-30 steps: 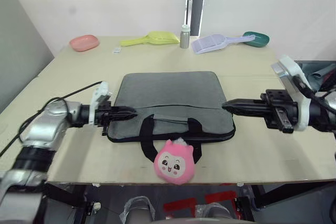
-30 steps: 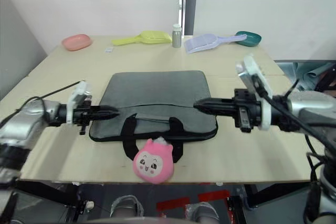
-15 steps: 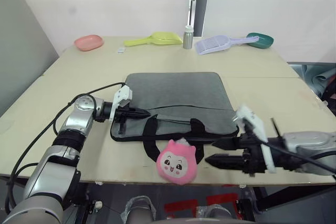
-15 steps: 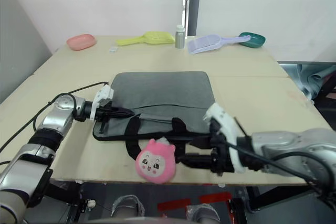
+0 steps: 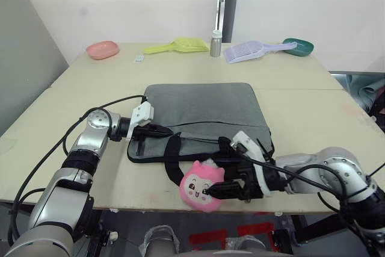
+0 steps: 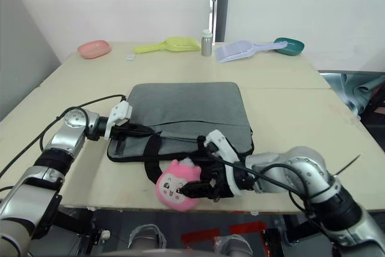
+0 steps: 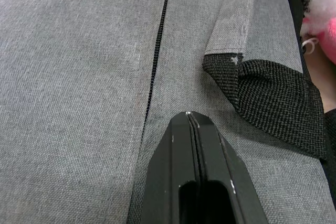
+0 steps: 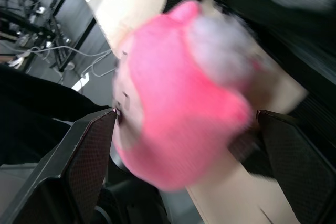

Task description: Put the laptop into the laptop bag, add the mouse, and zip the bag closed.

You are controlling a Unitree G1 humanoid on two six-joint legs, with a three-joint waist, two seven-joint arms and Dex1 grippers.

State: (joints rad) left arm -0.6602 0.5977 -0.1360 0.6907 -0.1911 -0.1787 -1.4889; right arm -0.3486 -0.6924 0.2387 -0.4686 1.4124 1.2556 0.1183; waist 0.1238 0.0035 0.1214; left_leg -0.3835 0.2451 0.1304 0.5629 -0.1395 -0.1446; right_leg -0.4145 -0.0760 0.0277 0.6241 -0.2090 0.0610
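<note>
Since half a second ago, the right gripper (image 5: 212,191) has swung in from beside the plush to bracket it.

Its two fingers stand spread wide, one on each side of the pink plush toy (image 5: 202,185), not yet pressing it, probably to take hold of the charm hanging at the table (image 5: 90,82) edge. The left gripper (image 5: 161,130) has its fingers pressed together, tips resting on the grey fabric just beside the zipper line (image 7: 157,51) near the black handle strap (image 7: 268,98); whether it pinches a zip pull cannot be told, but the pose suits pinning the laptop bag (image 5: 201,109) down. The bag lies flat and looks zipped, so the laptop and mouse are presumably inside.
</note>
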